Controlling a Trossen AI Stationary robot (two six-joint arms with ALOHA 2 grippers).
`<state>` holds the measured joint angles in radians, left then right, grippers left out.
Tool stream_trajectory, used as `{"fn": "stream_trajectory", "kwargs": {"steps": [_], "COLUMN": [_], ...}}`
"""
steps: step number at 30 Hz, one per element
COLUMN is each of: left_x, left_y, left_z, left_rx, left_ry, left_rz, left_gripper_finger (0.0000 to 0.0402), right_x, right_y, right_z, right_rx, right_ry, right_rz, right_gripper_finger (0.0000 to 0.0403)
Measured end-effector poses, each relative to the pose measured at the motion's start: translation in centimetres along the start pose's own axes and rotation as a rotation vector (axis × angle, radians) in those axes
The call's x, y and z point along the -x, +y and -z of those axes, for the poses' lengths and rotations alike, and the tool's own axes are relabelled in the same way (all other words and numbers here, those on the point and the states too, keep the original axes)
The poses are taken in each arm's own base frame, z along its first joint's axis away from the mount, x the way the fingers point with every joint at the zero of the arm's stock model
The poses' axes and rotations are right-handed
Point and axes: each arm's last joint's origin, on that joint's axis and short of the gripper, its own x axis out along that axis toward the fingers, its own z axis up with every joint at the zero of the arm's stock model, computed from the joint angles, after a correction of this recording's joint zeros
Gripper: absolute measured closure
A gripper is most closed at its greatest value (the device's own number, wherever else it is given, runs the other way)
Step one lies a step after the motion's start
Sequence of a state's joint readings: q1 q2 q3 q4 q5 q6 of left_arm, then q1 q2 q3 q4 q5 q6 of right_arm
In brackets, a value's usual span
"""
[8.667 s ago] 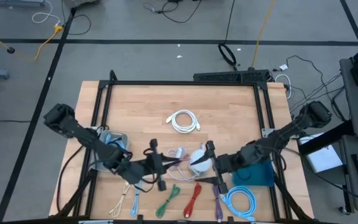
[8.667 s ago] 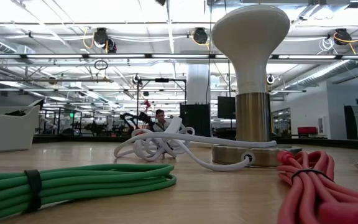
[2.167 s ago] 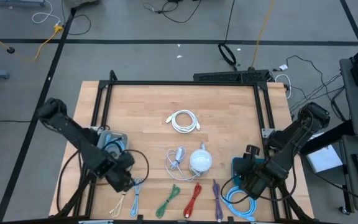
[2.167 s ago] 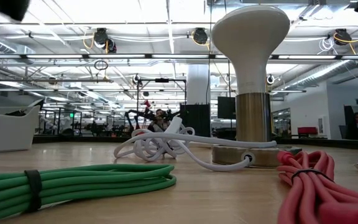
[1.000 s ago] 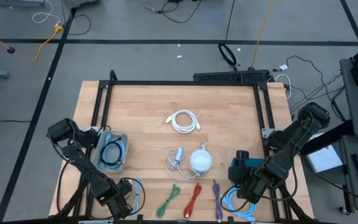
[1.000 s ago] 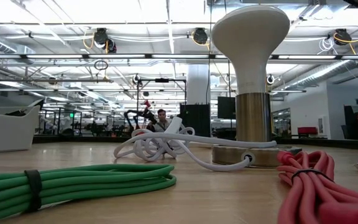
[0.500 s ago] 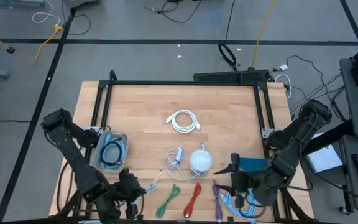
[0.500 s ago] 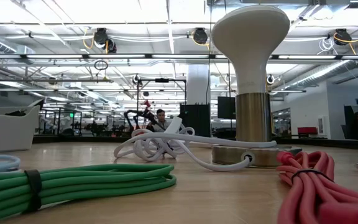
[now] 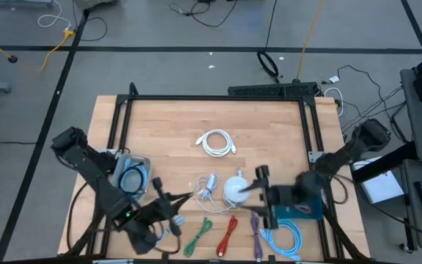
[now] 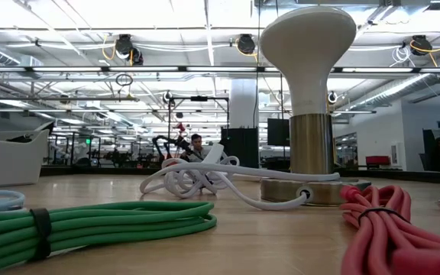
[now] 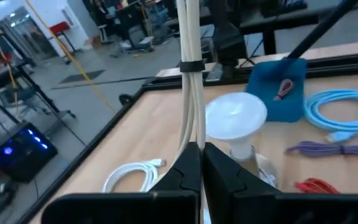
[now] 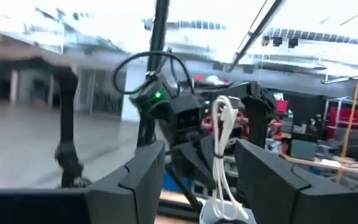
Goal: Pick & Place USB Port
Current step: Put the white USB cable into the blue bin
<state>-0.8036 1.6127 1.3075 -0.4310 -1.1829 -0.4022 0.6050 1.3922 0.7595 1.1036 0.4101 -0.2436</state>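
Observation:
The USB port is a white mushroom-shaped device (image 9: 235,189) on a metal stem (image 10: 308,156), standing near the table's middle with a white cord (image 10: 193,180) beside it. My left gripper (image 9: 172,203) is just left of it, raised off the table and shut on a cream cable bundle (image 11: 190,93). My right gripper (image 9: 258,193) hangs open just right of the device, with nothing between its fingers (image 12: 143,175). It faces the left gripper and its cable (image 12: 221,134). Neither gripper shows in the low view. My left gripper pinches the cream cable bundle (image 11: 192,138) near its middle between its two fingers. The fingers lie about level and point toward the table's right. The bundle stands upright across the fingertips, bound by a black tie (image 11: 191,65). It is lifted clear of the table.
A grey tray (image 9: 117,178) with a blue cable sits at the left. A white coil (image 9: 217,143) lies farther back. Along the near edge lie green (image 9: 198,236), red (image 9: 228,233), purple (image 9: 256,233) and light blue (image 9: 284,240) cables beside a blue pouch (image 9: 302,207).
My left gripper has risen from the table's near edge and gone right and toward the middle, rolling as it went. It has lifted the cream cable bundle off the table. My right gripper has swung from the near right toward the mushroom device and tipped upward, still open.

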Motion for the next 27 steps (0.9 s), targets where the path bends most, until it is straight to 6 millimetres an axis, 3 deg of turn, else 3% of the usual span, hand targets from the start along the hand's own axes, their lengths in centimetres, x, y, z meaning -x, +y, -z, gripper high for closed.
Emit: {"fn": "stream_trajectory", "kwargs": {"steps": [7,14,21,27], "left_x": [-3.0,-5.7,-8.8,-9.9], "left_y": [0.4,1.4,1.4,1.4], "left_z": [-1.8,-3.4,-2.9,-2.5], "left_rx": [-0.053,-0.022,0.002,0.000], "left_ry": [-0.040,-0.110,-0.104,-0.090], "left_rz": [0.129,0.286,0.370,0.380], "left_gripper_finger": [0.0401,0.0401,0.0401,0.0401], "right_x": [-0.3,-0.5,-0.5,-0.5], "right_y": [-3.5,-3.3,-3.3,-3.3], "right_z": [2.6,3.1,3.0,3.1], "right_rx": [-0.126,-0.136,-0.128,-0.122], "right_ry": [0.025,-0.006,-0.013,-0.015], "right_rz": [-0.027,-0.090,-0.089,-0.086], "right_gripper_finger": [0.0216,0.0216,0.0216,0.0216]}}
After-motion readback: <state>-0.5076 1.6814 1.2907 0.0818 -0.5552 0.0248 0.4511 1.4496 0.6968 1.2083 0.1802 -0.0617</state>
